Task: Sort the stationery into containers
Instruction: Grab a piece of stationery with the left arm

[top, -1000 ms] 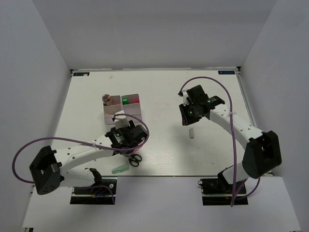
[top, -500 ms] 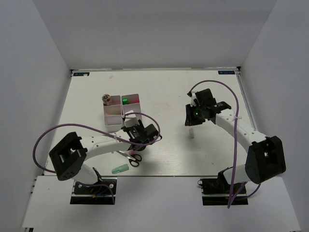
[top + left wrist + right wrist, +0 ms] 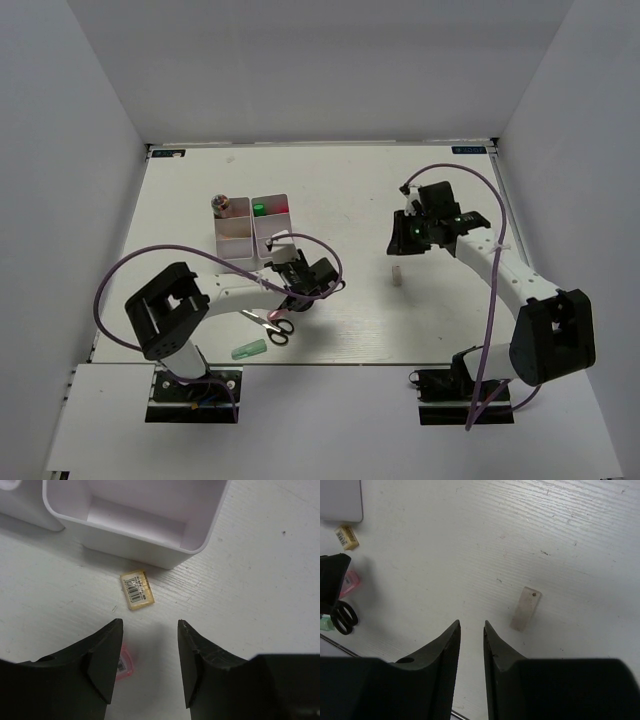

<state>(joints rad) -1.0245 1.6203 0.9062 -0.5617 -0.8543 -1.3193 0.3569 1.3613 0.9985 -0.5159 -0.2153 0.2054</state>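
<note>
My left gripper point(image 3: 150, 625) is open and empty, low over the table just in front of the white tray's near right corner. A yellow eraser point(image 3: 137, 590) lies between its tips and the tray wall. A pink eraser point(image 3: 125, 662) lies half hidden under the left finger. In the top view the left gripper point(image 3: 298, 272) sits below the tray point(image 3: 240, 245). Black-handled scissors point(image 3: 272, 325) and a pale green marker point(image 3: 248, 349) lie nearer me. My right gripper point(image 3: 472, 624) is only narrowly open and empty. A pale stick point(image 3: 525, 609) lies just ahead and right of its tips.
The tray's far compartments hold a grey item point(image 3: 222, 206) and green and red items point(image 3: 262, 208). The right wrist view also shows the yellow eraser point(image 3: 346, 537), pink eraser point(image 3: 350, 582) and scissors point(image 3: 342, 617) at far left. White walls surround the table.
My left gripper has shifted a little right and come lower by the tray's near right corner. My right gripper has shifted slightly right, staying above the pale stick.
</note>
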